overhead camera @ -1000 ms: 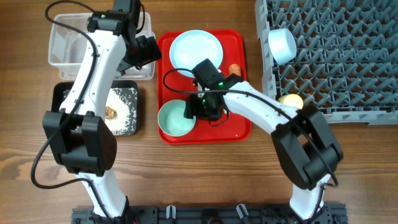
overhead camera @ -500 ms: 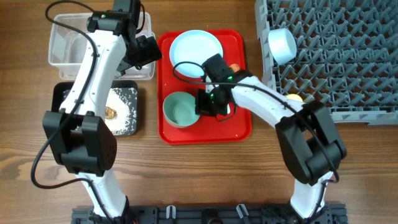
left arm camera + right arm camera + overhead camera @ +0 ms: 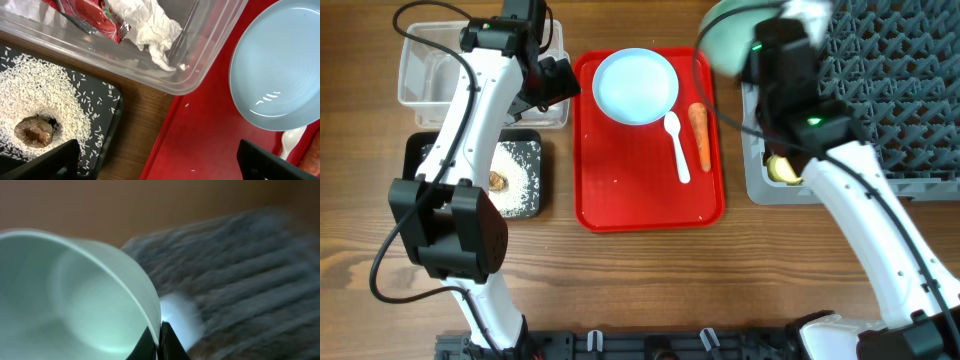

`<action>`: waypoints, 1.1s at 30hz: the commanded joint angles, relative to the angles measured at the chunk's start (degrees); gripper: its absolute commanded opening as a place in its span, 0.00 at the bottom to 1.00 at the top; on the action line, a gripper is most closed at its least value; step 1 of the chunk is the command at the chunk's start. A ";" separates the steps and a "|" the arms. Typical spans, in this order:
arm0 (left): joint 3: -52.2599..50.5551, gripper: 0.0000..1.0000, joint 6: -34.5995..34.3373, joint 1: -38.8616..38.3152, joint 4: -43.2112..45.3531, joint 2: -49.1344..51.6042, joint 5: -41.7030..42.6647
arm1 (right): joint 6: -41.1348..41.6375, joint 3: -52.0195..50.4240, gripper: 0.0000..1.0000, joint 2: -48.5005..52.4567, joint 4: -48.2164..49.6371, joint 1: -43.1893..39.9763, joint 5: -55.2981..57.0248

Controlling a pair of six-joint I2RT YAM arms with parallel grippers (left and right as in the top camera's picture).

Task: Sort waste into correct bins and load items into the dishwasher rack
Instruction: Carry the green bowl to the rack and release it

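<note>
The right gripper (image 3: pixel 159 341) pinches the rim of a pale green bowl (image 3: pixel 75 300) (blurred) beside the dishwasher rack (image 3: pixel 880 120). The left gripper (image 3: pixel 160 167) hangs wide open, empty, beside the red tray (image 3: pixel 200 140).

arms (image 3: pixel 470 110): white shells | blk joints | blk cables | R green LED
</note>
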 commanded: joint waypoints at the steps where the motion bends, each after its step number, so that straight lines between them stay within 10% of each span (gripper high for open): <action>1: 0.26 1.00 -0.59 -0.11 0.00 0.55 0.02 | -15.08 0.24 0.04 2.60 8.50 -7.19 20.52; 14: 0.26 1.00 -0.59 -0.11 0.02 0.55 0.02 | -59.28 0.24 0.04 21.81 32.92 -18.78 17.99; 33: 0.26 1.00 -0.59 -0.11 0.02 0.55 0.02 | -62.53 0.24 0.04 31.21 36.92 -18.34 14.21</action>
